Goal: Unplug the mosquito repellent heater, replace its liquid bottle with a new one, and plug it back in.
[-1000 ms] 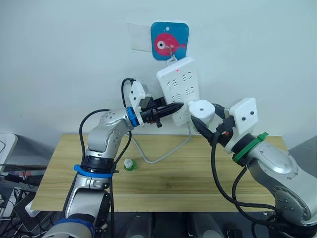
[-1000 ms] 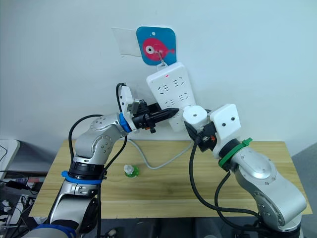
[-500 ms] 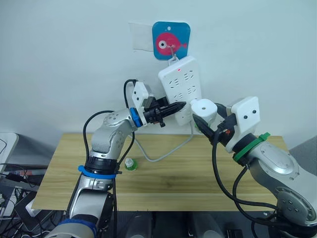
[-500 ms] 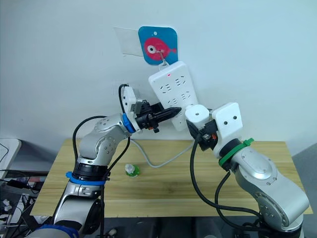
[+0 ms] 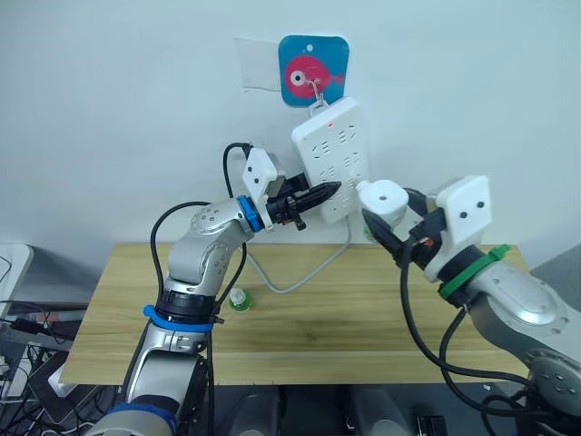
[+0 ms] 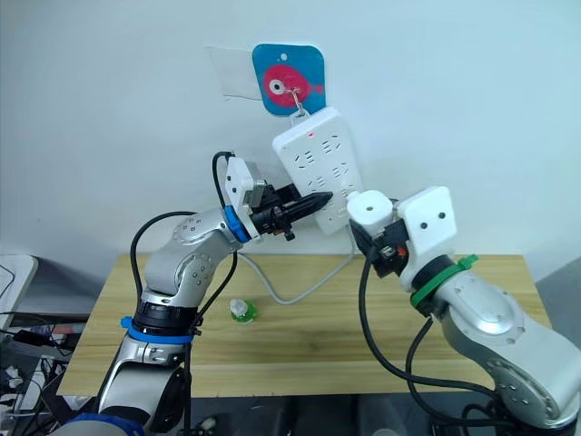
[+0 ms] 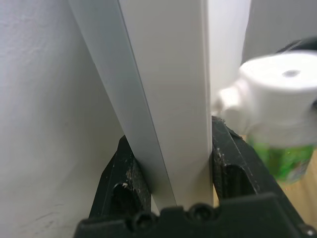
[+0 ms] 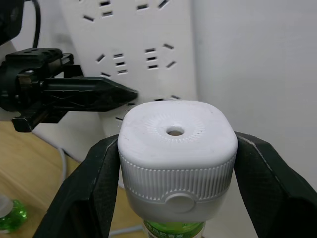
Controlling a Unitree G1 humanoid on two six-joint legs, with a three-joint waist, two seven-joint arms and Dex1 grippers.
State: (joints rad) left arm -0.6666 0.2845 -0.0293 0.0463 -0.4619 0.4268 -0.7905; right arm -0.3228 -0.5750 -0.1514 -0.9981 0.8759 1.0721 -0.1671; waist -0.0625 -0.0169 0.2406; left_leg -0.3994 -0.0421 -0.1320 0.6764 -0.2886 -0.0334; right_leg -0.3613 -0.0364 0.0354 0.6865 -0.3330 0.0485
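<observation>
the left gripper (image 5: pixel 322 192) is clamped on the lower edge of the hanging power strip (image 5: pixel 334 154), one finger in front and one behind, steadying it against the wall. just to its right, the right gripper (image 8: pixel 173 163) grasps the mosquito repellent heater (image 5: pixel 381 197) by its sides, a bottle with green liquid under it, level with the strip's lower sockets and just clear of them. to my eye the unplugging move runs sideways, rightward away from the strip's face; the prongs are hidden.
</observation>
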